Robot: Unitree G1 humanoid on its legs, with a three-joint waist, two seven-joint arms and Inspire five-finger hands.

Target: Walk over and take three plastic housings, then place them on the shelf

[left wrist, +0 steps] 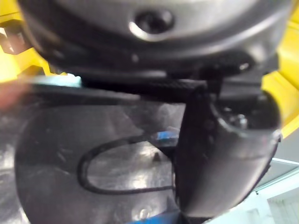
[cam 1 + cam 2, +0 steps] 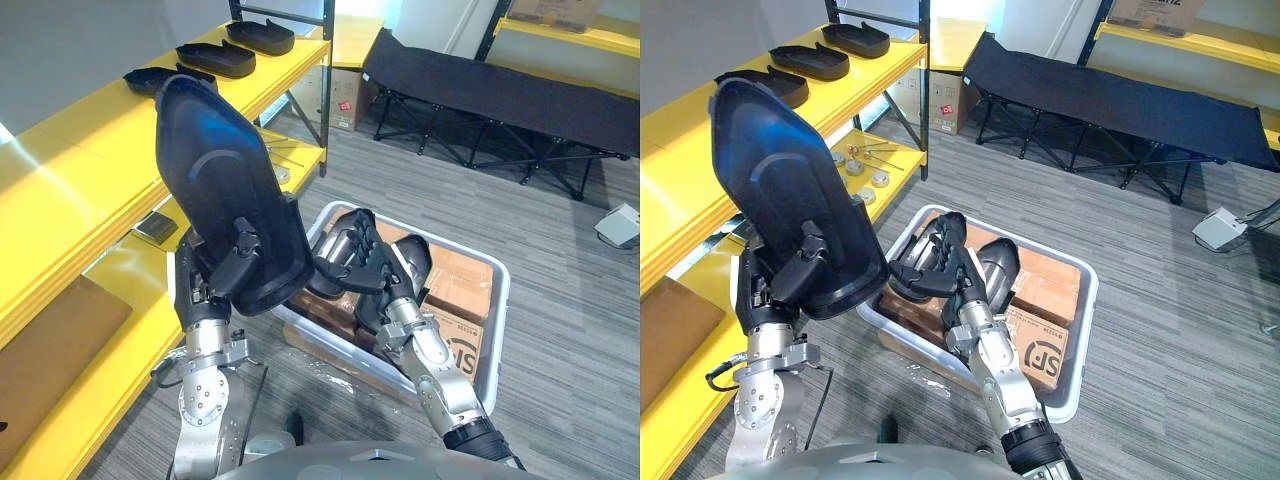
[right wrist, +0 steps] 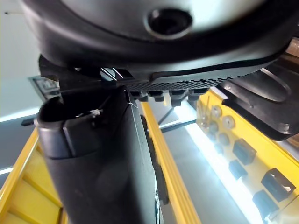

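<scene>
A yellow shelf (image 2: 60, 170) at the left carries a row of housings (image 2: 215, 58) on top. A white bin (image 2: 497, 320) of boxes (image 2: 460, 275) sits on the floor ahead, with a black cot (image 2: 500, 95) beyond. The left robot hand (image 2: 235, 262) grips a large housing (image 2: 215, 180) upright, thumb clamped on its face. The right robot hand (image 2: 385, 265) hovers over the bin beside that housing's lower edge; its fingers are open and hold nothing.

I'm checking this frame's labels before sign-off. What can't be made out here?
- Whether the right hand touches the plastic housing: in the eye views, the housing's edge hides the contact.
- The near-left corner of the bin: covered by housing and hand.
- The small parts on the lower shelf: too small to name.
</scene>
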